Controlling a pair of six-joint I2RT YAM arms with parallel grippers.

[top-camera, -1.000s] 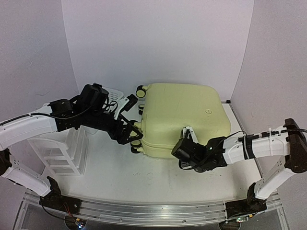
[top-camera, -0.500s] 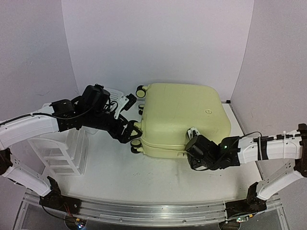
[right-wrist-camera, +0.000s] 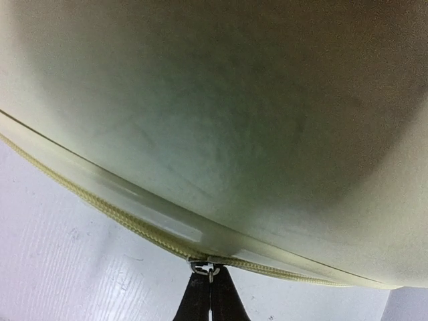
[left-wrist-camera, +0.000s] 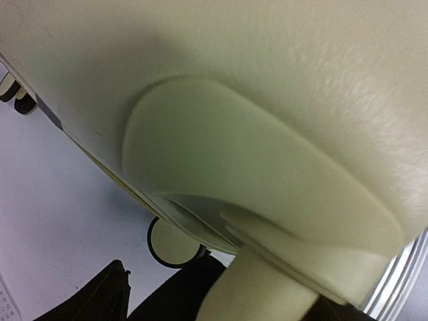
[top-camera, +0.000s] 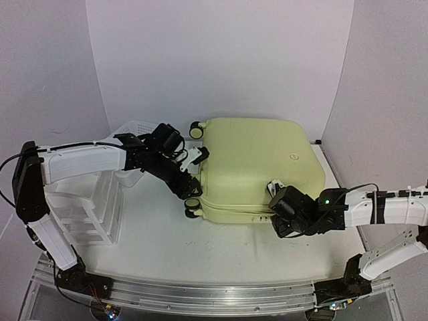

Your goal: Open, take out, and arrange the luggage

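Lying flat, zipped shut: pale yellow hard-shell luggage [top-camera: 257, 164], rounded corners.

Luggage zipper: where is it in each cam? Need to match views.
Top external: zipper runs along the luggage's near side.
Left wrist: zipper lower left, diagonal, above a wheel.
Right wrist: zipper diagonal across the lower frame, pull at the right gripper's tips.
Shared landmark: the luggage's pale yellow shell.
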